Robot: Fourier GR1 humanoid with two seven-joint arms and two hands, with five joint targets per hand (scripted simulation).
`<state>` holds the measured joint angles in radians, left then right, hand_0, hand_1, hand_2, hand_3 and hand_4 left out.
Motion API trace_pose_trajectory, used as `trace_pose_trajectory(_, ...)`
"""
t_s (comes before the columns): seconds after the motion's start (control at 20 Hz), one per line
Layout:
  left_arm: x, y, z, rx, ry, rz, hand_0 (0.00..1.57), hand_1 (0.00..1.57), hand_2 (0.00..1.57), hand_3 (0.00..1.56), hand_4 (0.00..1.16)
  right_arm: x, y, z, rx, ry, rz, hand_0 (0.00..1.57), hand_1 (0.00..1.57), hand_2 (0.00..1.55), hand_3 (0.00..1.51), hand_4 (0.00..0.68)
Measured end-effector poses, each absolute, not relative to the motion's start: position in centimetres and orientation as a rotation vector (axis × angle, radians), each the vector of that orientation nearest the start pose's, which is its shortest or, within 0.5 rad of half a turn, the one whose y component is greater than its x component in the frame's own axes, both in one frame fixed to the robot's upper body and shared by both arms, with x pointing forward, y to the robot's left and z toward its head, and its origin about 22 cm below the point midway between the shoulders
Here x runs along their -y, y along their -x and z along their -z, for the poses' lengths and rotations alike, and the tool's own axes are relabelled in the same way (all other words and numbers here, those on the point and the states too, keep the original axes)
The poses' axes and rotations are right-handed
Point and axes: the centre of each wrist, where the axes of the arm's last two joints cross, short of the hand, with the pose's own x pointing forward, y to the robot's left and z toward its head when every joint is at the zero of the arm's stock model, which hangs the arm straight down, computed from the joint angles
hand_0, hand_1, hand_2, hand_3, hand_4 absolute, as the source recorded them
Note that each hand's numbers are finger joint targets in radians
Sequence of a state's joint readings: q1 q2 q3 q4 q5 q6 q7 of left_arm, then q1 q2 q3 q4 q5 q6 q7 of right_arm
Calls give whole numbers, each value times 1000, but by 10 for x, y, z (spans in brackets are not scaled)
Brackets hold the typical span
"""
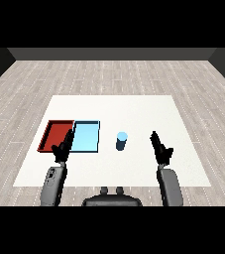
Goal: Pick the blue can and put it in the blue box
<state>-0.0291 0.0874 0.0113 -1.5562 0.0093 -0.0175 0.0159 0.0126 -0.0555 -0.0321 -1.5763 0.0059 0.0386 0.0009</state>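
Standing upright on the white table (pixel 134 106), the blue can (pixel 122 141) sat just to the right of the light blue tray (pixel 86 137), apart from its edge and touched by neither hand. The light blue tray lay side by side with the red tray (pixel 55 135), the red one further left, their long edges meeting. The left hand (pixel 63 149) hung over the near edges of the two trays, around where they joined, its fingers straight and relaxed and pointing forward, holding nothing. The right hand (pixel 160 148) was out to the right of the can, well apart from it, its fingers likewise extended and pointing away from the robot, with nothing between them and the thumb. Both grey forearms came in from the lower corners of the view. A wood-patterned floor (pixel 114 74) surrounded the table.
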Motion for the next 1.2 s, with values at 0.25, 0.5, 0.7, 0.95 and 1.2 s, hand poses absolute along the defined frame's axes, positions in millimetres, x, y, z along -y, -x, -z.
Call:
trace_pose_trajectory(0.25,-248,-246,-3,1554,-56,100,0,0,0,0,0,241,-254,-6,1575,70,-68,0,0,0,0,0)
trace_pose_trajectory(0.5,-242,-251,-20,1822,19,19,0,0,0,0,0,223,-270,-23,1757,-75,-38,0,0,0,0,0)
trace_pose_trajectory(0.7,-239,-248,-11,1943,66,-26,0,0,0,0,0,223,-276,-26,1842,-152,-16,0,0,0,0,0)
trace_pose_trajectory(0.95,-241,-241,-3,2000,87,-42,0,0,0,0,0,224,-272,-14,1880,-180,-8,0,0,0,0,0)
trace_pose_trajectory(1.2,-250,-239,0,2009,104,-62,0,0,0,0,0,229,-277,-11,1880,-189,-6,0,0,0,0,0)
